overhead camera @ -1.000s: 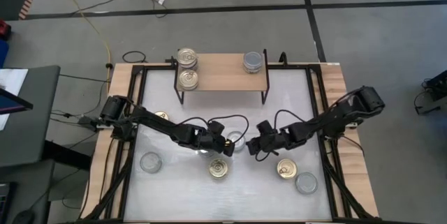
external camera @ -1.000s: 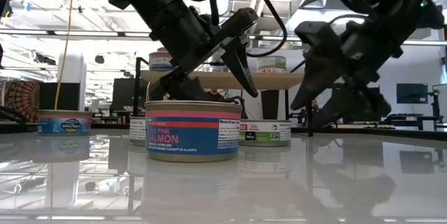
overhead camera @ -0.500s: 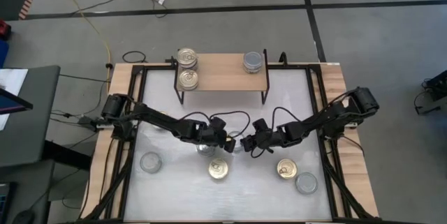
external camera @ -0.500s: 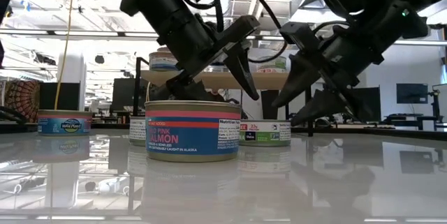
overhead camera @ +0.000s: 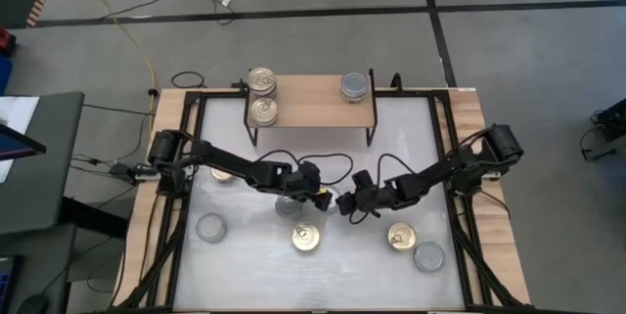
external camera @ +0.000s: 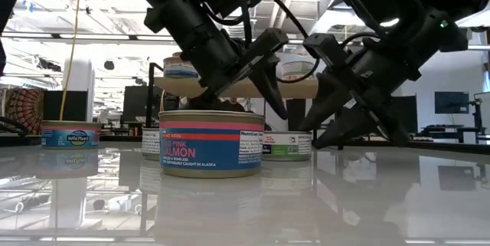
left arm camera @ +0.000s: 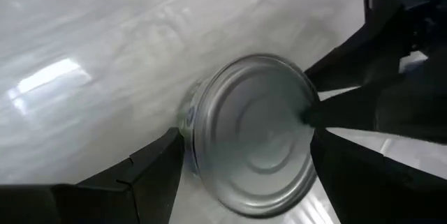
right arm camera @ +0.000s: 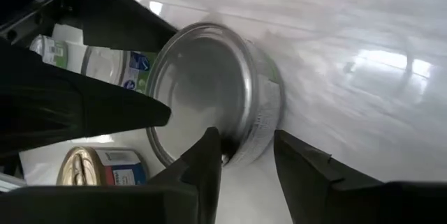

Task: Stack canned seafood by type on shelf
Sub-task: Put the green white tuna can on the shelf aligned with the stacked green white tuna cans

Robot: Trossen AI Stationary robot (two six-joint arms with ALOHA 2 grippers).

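A: From the high view, our left gripper (overhead camera: pixel 321 197) and right gripper (overhead camera: pixel 344 201) meet nose to nose at mid-table, in front of the shelf (overhead camera: pixel 311 101). The silver-lidded can (overhead camera: pixel 330 200) between them is almost covered by both. Two gold-lidded cans (overhead camera: pixel 262 82) and a grey-lidded can (overhead camera: pixel 355 85) already sit on the shelf.

B: In the low view we see that can (external camera: pixel 285 145) on the tabletop, green label showing, behind the big salmon can (external camera: pixel 212 143). Both arms slant down onto it from above.

A: How do we expect it to handle?

B: We judge it rigid, fairly heavy for its size, and slick: smooth metal on a glossy table, so it can slide away from a one-sided push. The side wall is the place to pinch, low and across the full width, not the lid.

A: The left wrist view shows our left fingers (left arm camera: pixel 150 165) spread wide, one on each side of the can (left arm camera: pixel 251 133), close to its wall but not clearly pressing.

B: And the right wrist view shows our right fingers (right arm camera: pixel 206 158) narrowly parted at the can's (right arm camera: pixel 209 91) rim, one tip over the lid edge, one outside the wall. That is a bite on the rim, not across the body, and we cannot tell whether it is tight.
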